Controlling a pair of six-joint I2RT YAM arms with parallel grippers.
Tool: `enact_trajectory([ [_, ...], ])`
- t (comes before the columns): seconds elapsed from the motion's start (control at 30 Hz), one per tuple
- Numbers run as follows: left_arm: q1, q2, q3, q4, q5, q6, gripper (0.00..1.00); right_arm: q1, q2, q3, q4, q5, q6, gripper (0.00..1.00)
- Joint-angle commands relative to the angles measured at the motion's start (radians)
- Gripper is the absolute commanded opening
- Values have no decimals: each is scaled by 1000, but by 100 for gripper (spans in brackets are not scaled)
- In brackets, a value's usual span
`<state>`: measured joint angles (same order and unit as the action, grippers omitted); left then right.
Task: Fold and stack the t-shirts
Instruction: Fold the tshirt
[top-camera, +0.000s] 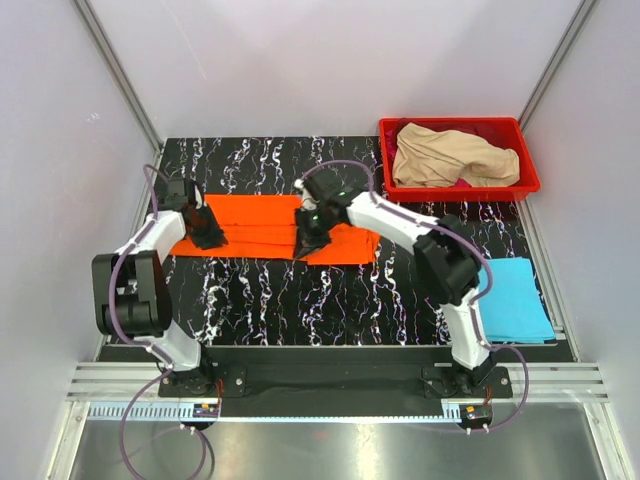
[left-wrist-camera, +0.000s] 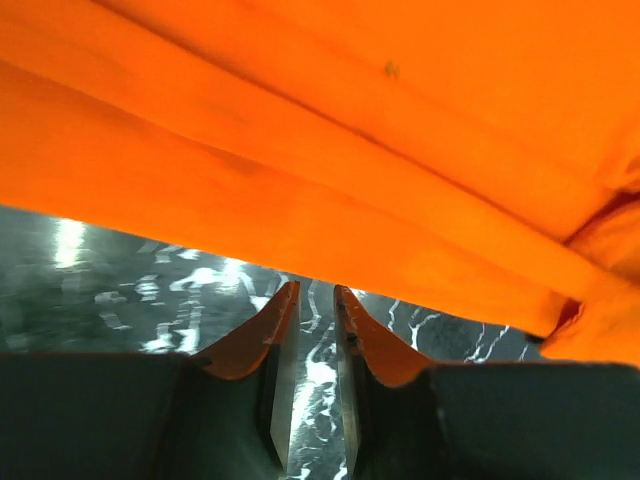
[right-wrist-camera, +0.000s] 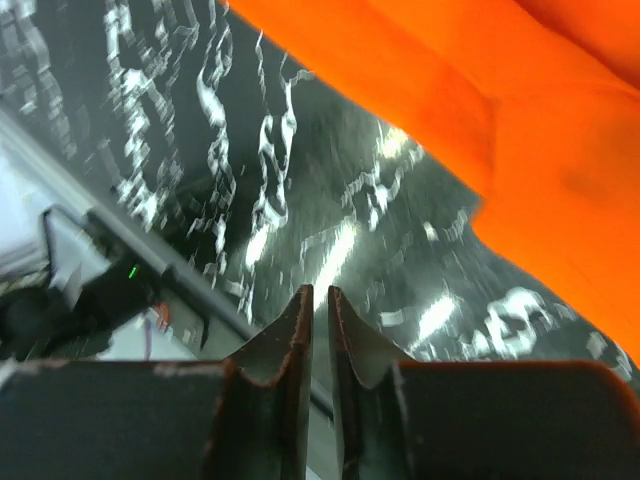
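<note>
My left pincer and right pincer, both slightly apart and empty, seem to hover at the near edge of the orange t-shirt, lying flat left of the red bin, placed there to pinch it for folding.

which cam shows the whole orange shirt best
The top external view: the orange t-shirt shows end to end as a long folded strip. The left wrist view gives only close-up folds and an edge; the right wrist view just one corner.

Pale grey walls enclose a black white-veined tabletop framed by aluminium rails.
</note>
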<state>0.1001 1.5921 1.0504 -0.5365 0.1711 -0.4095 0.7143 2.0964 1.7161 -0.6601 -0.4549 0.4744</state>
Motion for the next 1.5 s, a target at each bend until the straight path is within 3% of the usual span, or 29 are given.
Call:
enact_trajectory([
  [0.0, 0, 43, 0, 122, 65, -25, 25, 43, 80, 83, 53, 183, 78, 18],
  [0.23, 9, 86, 2, 142, 41, -67, 27, 74, 177, 137, 37, 312, 118, 24],
  [0.33, 10, 118, 16, 144, 48, -69, 20, 74, 200, 186, 33, 328, 116, 23],
  [0.8, 13, 186, 39, 133, 15, -74, 19, 73, 252, 306, -24, 326, 125, 24],
  [1.47, 21, 204, 43, 96, -33, -68, 16, 51, 335, 424, 71, 567, 50, 32],
])
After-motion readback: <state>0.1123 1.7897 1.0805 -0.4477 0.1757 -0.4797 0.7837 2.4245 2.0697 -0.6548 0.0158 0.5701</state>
